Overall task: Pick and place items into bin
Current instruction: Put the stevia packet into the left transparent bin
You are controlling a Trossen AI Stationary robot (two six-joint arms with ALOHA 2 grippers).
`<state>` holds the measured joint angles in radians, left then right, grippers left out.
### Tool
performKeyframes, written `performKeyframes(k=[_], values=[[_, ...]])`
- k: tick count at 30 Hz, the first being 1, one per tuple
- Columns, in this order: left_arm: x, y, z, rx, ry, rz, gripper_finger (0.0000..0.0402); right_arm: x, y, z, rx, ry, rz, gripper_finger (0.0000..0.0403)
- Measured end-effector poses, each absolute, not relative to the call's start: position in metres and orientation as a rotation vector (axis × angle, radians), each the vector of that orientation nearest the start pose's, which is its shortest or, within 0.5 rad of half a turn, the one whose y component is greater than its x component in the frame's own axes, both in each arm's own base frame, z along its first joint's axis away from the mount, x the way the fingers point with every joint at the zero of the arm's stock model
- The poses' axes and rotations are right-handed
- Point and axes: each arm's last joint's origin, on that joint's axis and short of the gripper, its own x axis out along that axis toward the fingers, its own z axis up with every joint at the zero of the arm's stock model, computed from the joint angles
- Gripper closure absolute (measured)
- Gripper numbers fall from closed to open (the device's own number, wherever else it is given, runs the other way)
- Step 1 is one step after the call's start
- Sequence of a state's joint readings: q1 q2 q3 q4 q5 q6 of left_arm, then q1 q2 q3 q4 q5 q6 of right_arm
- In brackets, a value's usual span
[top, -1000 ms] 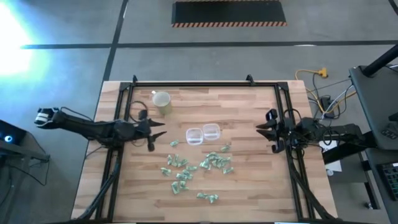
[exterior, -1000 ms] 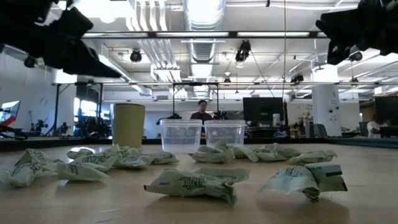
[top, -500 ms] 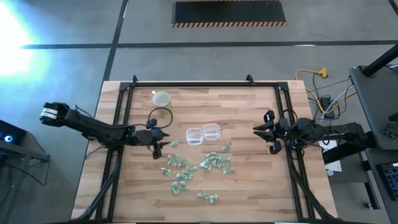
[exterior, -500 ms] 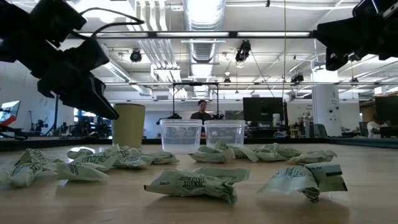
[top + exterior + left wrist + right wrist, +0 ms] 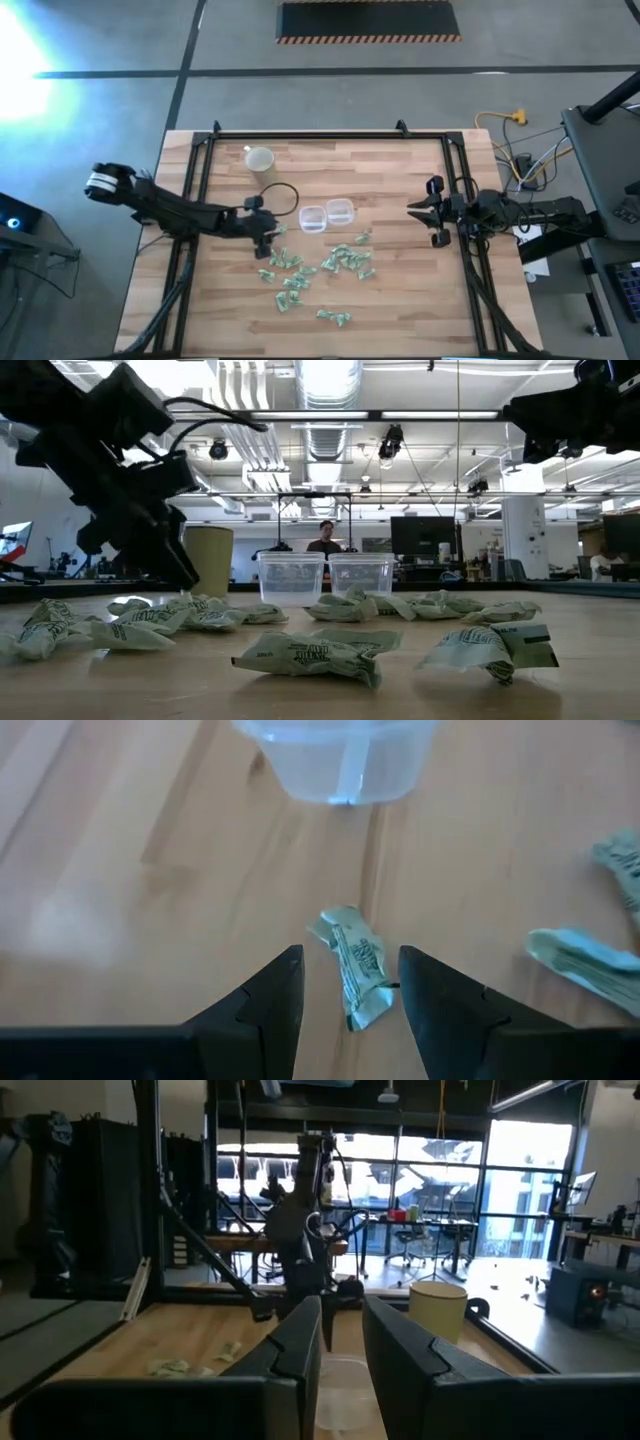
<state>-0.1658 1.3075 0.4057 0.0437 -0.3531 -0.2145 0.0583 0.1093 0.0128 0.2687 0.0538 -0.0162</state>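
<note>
The left claw (image 5: 348, 982) hangs apart over a light, crinkly packet (image 5: 355, 965) near the tub (image 5: 338, 758); pinch its middle.

Four views of one wooden table (image 5: 400, 300)

Overhead looks straight down; the low camera faces level across; wrist cameras look close past their fingers; all share the clear tubs (image 5: 291, 577).

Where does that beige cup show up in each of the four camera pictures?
High view: beige cup at the table's far left part.
Low view: cup left of the two clear bins, partly behind the left arm.
Left wrist view: not in it.
Right wrist view: cup right of centre.
Shared landmark: the clear bins.
</note>
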Motion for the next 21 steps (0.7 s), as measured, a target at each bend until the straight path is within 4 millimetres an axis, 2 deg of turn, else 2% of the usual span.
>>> performKeyframes(k=[14, 17, 21], values=[[0.218, -0.026, 0.116, 0.027, 0.877, 0.283, 0.0258, 0.103, 0.004, 0.184, 0.15, -0.166, 0.018, 0.0335], [0.218, -0.026, 0.116, 0.024, 0.876, 0.279, 0.0279, 0.103, 0.004, 0.184, 0.167, -0.165, 0.019, 0.0335], [0.218, -0.027, 0.117, 0.021, 0.871, 0.267, 0.033, 0.103, 0.005, 0.184, 0.184, -0.16, 0.02, 0.0335]])
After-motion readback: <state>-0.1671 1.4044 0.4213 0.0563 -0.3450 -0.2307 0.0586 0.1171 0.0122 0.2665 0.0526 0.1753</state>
